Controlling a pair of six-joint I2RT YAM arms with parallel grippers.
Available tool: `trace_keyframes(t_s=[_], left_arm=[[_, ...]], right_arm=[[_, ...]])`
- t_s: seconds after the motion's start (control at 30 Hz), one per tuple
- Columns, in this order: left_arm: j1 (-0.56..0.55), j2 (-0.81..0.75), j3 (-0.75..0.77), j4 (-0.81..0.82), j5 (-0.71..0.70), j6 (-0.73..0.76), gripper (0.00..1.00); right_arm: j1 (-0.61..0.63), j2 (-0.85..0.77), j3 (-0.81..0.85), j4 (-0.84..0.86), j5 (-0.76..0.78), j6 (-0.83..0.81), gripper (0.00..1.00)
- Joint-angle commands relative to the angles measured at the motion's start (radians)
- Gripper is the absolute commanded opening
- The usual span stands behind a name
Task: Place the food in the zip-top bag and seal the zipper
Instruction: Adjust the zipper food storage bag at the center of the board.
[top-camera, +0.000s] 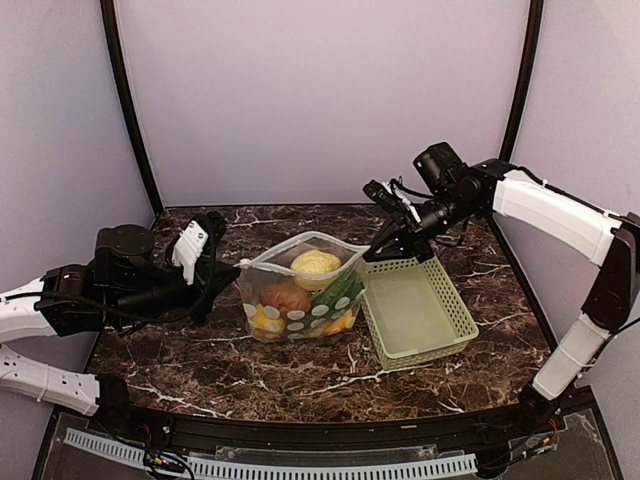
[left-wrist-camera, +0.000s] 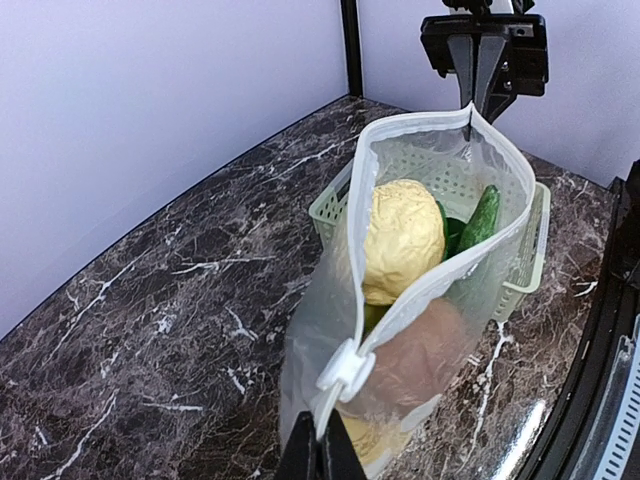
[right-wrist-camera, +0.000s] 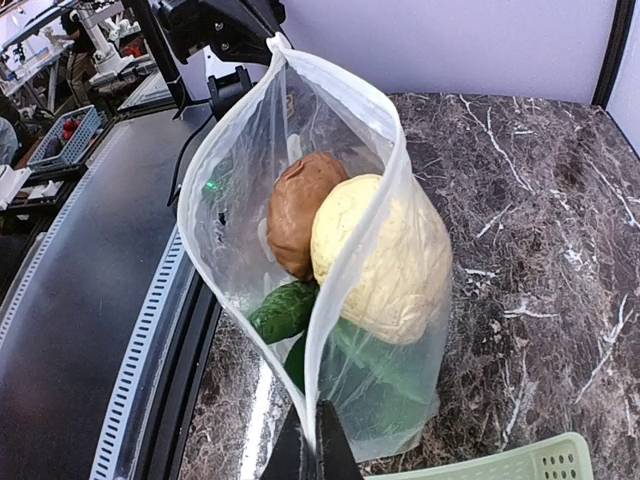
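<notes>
The left gripper (left-wrist-camera: 320, 452) is clamping tight on the zip-top bag (top-camera: 283, 272), jaws pressed together on the end of the mouth that is facing away from the basket (top-camera: 418, 308). Just above those fingers a white slider tab (left-wrist-camera: 345, 369) is sitting on the zipper (left-wrist-camera: 440, 272), and the strip is running up from it along the rim. The right gripper (right-wrist-camera: 318, 450) is pinching the other end of the mouth, jaws closed on the plastic, and it is hanging over the basket's far-left corner.

Between the two grips the mouth is gaping wide, the two rims bowing apart. The bag is hanging from the two grippers above the marble table (top-camera: 200, 352), right up against the basket's left rim, its dotted side facing the arms' bases.

Inside, the food is piling up: a pale bumpy piece (top-camera: 315, 263) is riding on top, a brown piece (top-camera: 285, 297) is lying below it on the side away from the basket, and a green piece (top-camera: 337, 292) is leaning on the basket side. Yellow pieces (top-camera: 265, 319) are showing at the bottom through the plastic. The left arm is reaching in low from the side away from the basket, while the right arm is arching over the basket's far edge.
</notes>
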Motion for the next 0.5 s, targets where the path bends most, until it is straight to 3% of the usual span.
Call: trace_keyframes(t_s=[0.0, 0.1, 0.2, 0.37, 0.47], left_arm=[[0.002, 0.026, 0.035, 0.002, 0.075, -0.004, 0.01], [0.002, 0.076, 0.084, 0.001, 0.120, -0.004, 0.01], [0.002, 0.105, 0.090, -0.001, 0.107, 0.019, 0.01], [0.002, 0.117, 0.163, -0.039, 0.096, 0.059, 0.01], [0.003, 0.111, 0.174, -0.088, 0.071, 0.080, 0.01]], right_arm=[[0.021, 0.033, 0.044, -0.103, 0.052, -0.063, 0.00], [0.022, 0.040, 0.092, -0.138, -0.001, -0.081, 0.00], [0.035, 0.024, 0.034, -0.060, 0.098, -0.076, 0.00], [0.034, 0.059, 0.187, -0.234, 0.119, -0.133, 0.00], [0.033, -0.013, 0.065, -0.110, 0.157, -0.119, 0.00]])
